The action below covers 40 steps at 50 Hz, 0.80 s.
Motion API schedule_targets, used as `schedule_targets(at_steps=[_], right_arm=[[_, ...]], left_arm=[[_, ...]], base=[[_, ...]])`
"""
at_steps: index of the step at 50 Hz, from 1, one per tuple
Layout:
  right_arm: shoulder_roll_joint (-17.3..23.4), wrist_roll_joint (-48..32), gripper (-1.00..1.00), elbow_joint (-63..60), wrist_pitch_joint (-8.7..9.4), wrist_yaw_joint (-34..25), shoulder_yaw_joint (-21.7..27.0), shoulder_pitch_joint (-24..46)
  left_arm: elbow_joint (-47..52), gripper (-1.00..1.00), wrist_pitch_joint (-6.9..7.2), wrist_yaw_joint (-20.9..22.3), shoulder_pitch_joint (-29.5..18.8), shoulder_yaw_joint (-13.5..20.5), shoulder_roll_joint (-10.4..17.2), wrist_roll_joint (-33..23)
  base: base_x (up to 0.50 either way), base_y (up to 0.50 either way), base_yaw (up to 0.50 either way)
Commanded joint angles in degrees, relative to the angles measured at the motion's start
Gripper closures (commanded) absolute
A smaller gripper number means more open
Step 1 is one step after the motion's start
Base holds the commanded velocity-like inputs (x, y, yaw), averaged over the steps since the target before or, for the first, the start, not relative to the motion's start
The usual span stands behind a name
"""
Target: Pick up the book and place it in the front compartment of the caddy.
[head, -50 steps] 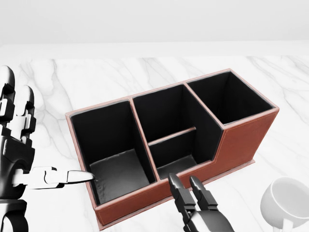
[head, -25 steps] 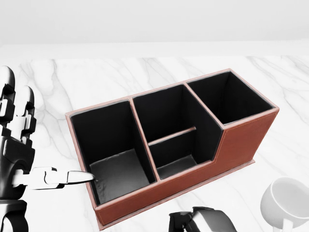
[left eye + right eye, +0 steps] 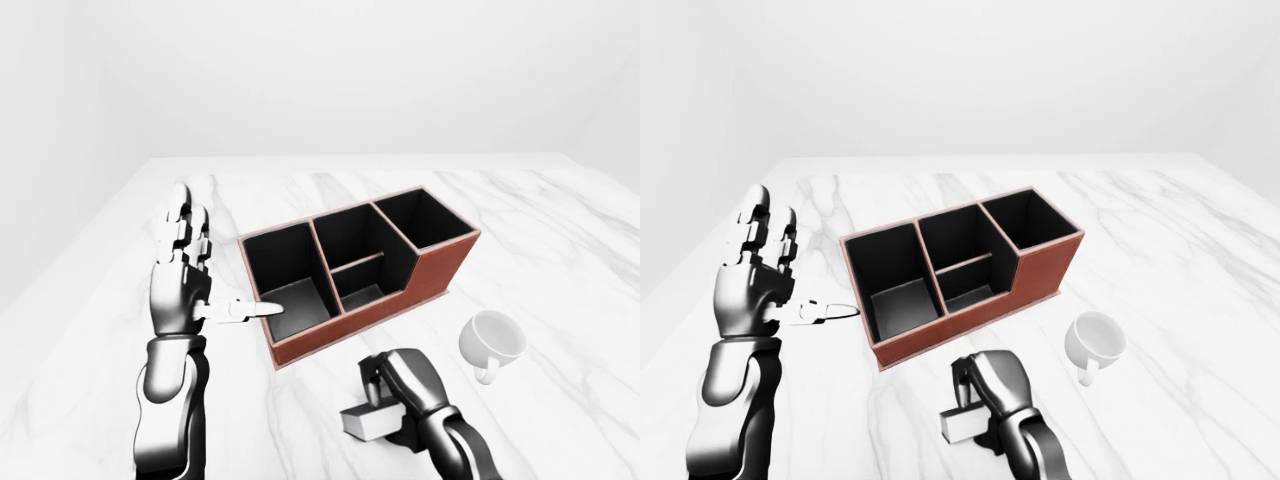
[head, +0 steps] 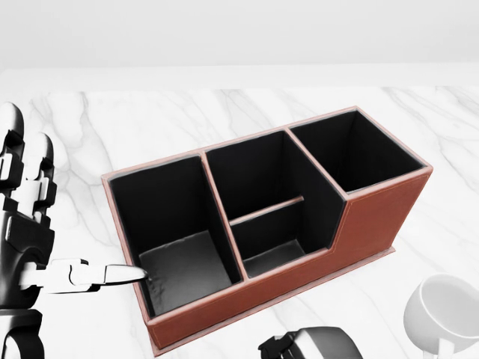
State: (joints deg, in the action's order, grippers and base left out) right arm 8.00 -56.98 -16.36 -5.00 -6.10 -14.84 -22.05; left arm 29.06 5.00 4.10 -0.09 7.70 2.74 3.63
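Small grey book (image 3: 368, 422) lying flat on marble, brown black-lined caddy (image 3: 440, 267) upright above it, compartments empty

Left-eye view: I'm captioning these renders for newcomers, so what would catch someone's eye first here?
First, the reddish-brown leather caddy with black compartments, mid-picture on the white marble table. Next, the left hand, raised beside the caddy's left end with fingers spread. At the bottom, the right hand curls over a small grey book, with a white ceramic mug to its right.
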Motion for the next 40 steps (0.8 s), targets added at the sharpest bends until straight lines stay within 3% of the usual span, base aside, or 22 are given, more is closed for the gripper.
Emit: schedule_targets(at_steps=[1,24,40], right_arm=[[-0.5,1.7,1.00,-4.0,0.00,-1.8,0.8,0.1],[-2.8,2.3,1.00,-15.3,0.07,-11.2,5.0,2.8],[-4.6,1.3,1.00,-21.1,2.86,-17.9,7.4,7.1]], left_arm=[[-0.1,-1.00,0.00,0.0,-0.1,0.1,0.0,0.0],[-0.1,-1.00,0.00,-0.1,0.0,0.0,0.0,0.0],[-0.2,-1.00,0.00,-0.1,-0.1,0.1,0.0,0.0]], base=[[0.00,0.00,0.00],[0.00,0.00,0.00],[0.00,0.00,0.00]])
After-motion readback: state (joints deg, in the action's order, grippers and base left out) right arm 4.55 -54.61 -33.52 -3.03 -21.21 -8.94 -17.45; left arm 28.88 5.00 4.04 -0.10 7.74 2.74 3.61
